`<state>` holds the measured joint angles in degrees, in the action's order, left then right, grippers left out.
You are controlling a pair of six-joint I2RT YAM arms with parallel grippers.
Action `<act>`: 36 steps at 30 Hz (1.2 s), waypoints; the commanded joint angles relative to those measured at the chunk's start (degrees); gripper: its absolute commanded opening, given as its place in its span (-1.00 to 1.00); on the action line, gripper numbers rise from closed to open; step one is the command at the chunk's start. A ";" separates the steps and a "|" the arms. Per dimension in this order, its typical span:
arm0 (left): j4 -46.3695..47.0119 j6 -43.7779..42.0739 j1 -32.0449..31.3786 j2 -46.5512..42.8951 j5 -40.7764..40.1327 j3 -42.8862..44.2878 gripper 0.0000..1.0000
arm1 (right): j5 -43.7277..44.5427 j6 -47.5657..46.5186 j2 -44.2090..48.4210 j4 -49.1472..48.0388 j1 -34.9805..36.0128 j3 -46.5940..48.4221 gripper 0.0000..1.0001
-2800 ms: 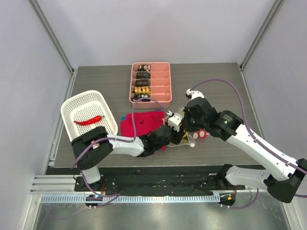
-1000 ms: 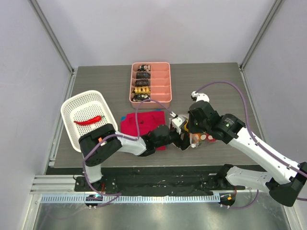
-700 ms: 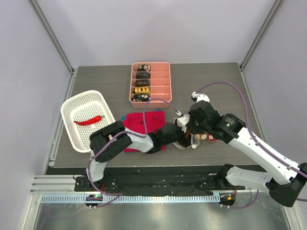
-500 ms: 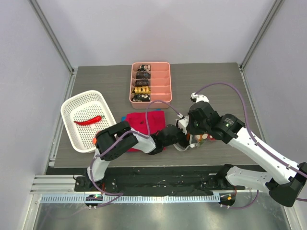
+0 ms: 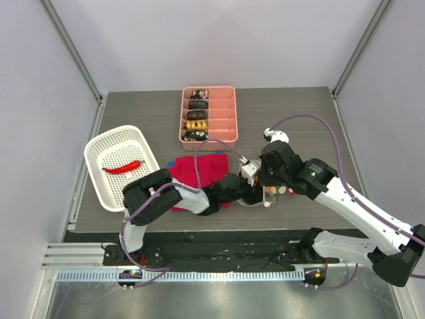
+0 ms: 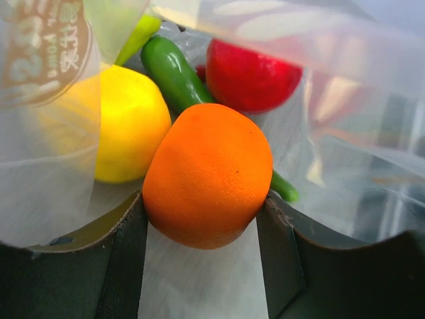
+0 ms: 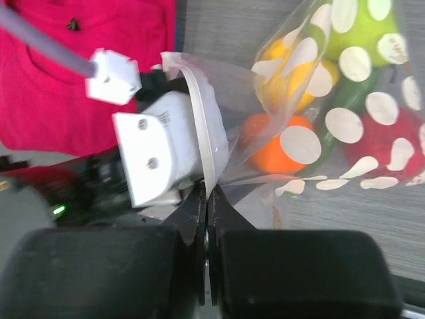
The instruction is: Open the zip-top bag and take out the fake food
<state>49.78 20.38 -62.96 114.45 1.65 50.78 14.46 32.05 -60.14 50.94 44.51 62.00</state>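
Observation:
The zip-top bag (image 7: 300, 145), clear with white dots, lies open at the table's front middle (image 5: 271, 193). My right gripper (image 7: 207, 199) is shut on its rim and holds the mouth open. My left gripper (image 6: 202, 226) is inside the bag, and both of its fingers (image 6: 282, 259) press the sides of an orange (image 6: 207, 174). Behind the orange lie more fake food: a yellow fruit (image 6: 129, 123), a green pod (image 6: 174, 72) and a red apple (image 6: 249, 73). A red chili (image 5: 121, 167) lies in the white basket (image 5: 143, 143).
A red cloth (image 5: 199, 169) lies under the left forearm, left of the bag. The pink divided tray (image 5: 226, 116) with dark and gold pieces stands behind it. The basket sits at the table's left side.
My left gripper reached from the cloth into the bag's mouth and its jaws opened wider, then narrowed onto the orange. The right gripper kept its hold on the rim.

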 commanded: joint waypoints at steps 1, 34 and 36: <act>-17.74 0.79 0.12 -11.08 1.42 2.03 -1.00 | 10.21 -0.85 -0.15 0.47 0.14 2.52 -0.97; -87.51 18.29 48.09 -59.97 -26.89 -4.63 -0.99 | 10.24 -4.28 3.89 -3.82 -0.65 -0.56 -0.97; -85.64 18.20 49.68 -56.72 -24.77 -5.43 -1.00 | 10.06 -4.02 4.24 -4.27 -0.57 -1.17 -0.97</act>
<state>-40.51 37.39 -17.41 53.89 -28.71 47.00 25.19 29.32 -56.64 50.19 44.07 59.88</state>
